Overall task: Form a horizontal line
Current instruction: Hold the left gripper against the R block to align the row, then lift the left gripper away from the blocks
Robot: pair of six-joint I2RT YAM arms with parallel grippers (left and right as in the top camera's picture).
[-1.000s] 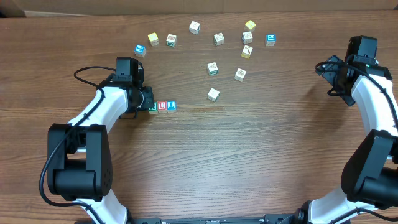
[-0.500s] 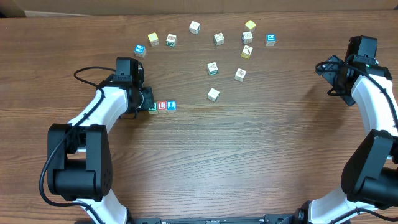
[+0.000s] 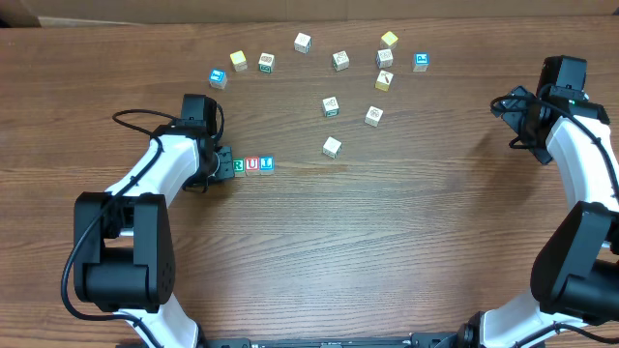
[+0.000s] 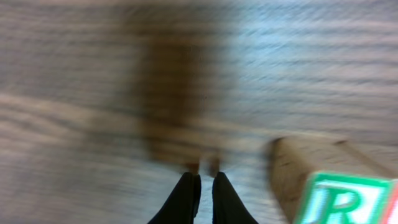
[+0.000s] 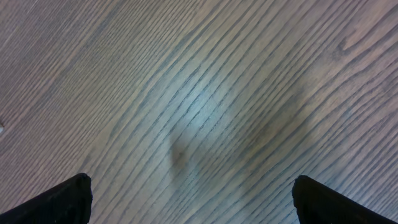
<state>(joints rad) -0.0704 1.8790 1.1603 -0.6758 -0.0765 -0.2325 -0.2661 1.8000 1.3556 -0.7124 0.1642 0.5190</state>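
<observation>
**Status.** The row [image 3: 252, 165] lies on the table [image 3: 387, 251], left of centre. It consists of three cubes: R cube [image 3: 238, 165], U cube [image 3: 252, 165] and blue-letter cube [image 3: 267, 164]. The cubes are set side by side and appear to touch. A fourth cube cannot be made out in the row.

**Tools.** The left gripper [image 3: 222, 161] is located just beside the R cube, at the left end of the row. In the blurred left wrist view its fingers [image 4: 186, 196] are seen almost together, with nothing between them. The R cube [image 4: 339, 199] is seen to one side of the fingers, not gripped. The right gripper [image 3: 527, 116] is held well apart from the cubes, at the right edge. Its jaws are spread wide over bare wood and nothing is carried.

**Step in hand.** The row is judged to be at the trimming stage.

1. The closed fingers are best used as a single pusher.
2. Any push is applied along the row's axis, low on the R cube's end face, so that no cube is twisted out of line.
3. Before travel, the gripper is raised straight up, clear of the R cube.
4. If the row is to be extended, the loose cubes [image 3: 332, 147] are approached from above. The nearest one lies near the blue-letter end.
</observation>
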